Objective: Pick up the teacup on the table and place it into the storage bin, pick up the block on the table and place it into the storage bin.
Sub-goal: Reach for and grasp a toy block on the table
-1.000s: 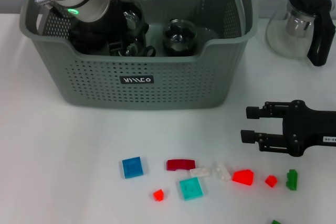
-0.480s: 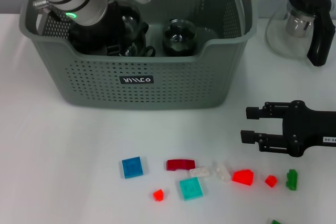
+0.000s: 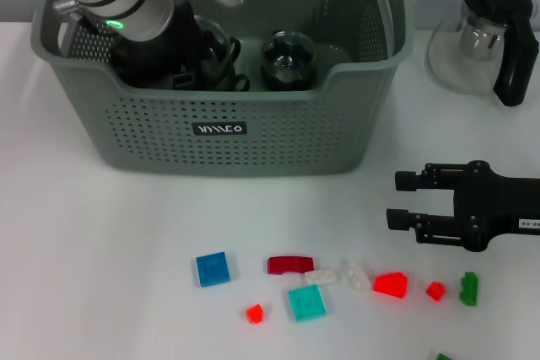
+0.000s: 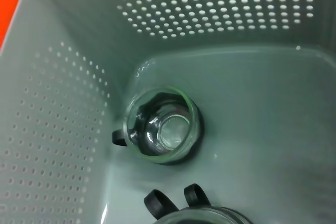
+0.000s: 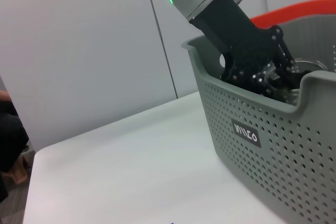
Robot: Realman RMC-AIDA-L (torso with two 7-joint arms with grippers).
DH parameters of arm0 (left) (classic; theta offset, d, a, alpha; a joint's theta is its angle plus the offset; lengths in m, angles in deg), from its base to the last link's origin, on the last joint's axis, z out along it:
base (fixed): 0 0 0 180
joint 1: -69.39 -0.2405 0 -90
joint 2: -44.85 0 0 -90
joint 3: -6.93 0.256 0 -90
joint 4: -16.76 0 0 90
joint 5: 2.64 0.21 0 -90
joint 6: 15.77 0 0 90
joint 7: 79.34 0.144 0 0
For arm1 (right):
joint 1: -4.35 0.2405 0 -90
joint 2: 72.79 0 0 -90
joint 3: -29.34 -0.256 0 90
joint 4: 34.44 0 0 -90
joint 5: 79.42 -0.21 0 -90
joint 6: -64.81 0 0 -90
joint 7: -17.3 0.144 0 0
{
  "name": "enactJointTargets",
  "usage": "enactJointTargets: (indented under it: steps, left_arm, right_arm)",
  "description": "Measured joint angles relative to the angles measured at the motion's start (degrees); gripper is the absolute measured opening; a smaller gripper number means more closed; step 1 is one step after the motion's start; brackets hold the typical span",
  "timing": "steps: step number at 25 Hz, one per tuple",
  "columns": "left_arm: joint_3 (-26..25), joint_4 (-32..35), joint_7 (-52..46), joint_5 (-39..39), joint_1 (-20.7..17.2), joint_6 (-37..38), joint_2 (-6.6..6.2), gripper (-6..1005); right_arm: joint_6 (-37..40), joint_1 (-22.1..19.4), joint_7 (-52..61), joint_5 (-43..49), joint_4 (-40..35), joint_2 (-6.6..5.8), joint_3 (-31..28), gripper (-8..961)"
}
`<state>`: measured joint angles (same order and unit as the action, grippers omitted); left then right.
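Note:
The grey perforated storage bin [image 3: 143, 137] stands at the back of the white table. My left gripper [image 3: 207, 69] reaches down inside its left half, opening to let go of a glass teacup whose rim [image 4: 202, 216] shows at the edge of the left wrist view. A second glass teacup [image 3: 288, 56] with a black handle sits on the bin floor [image 4: 252, 129] beside it. Several small blocks lie near the table's front, among them a blue block [image 3: 213, 269], a teal one [image 3: 306, 302] and a red one [image 3: 391, 284]. My right gripper [image 3: 398, 200] hovers open just above and right of them.
A glass teapot [image 3: 481, 35] with a black lid and handle stands at the back right, beside the bin. Green blocks [image 3: 469, 288] lie under the right arm. Bare white table stretches left of the blocks and in front of the bin.
My left gripper has sunk a little lower into the bin and is letting go of its teacup. The right arm and the blocks have not moved.

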<state>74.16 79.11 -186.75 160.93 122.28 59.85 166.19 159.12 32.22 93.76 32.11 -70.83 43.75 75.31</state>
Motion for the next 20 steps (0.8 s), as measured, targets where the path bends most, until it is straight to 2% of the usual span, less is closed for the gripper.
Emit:
enactJointTargets:
  steps: [13,20]
  left_arm:
    - [-0.48,7.66,0.29,-0.84,-2.19,2.49,0.33,334]
    - [-0.43,7.4,0.36,-0.68,-2.36,1.68,0.33,347]
  right_arm:
    - [-0.06,0.0,0.01,-0.18,0.0,-0.18,0.0,653]
    - [-0.09,0.06,0.01,-0.36,0.0,-0.18,0.0,653]
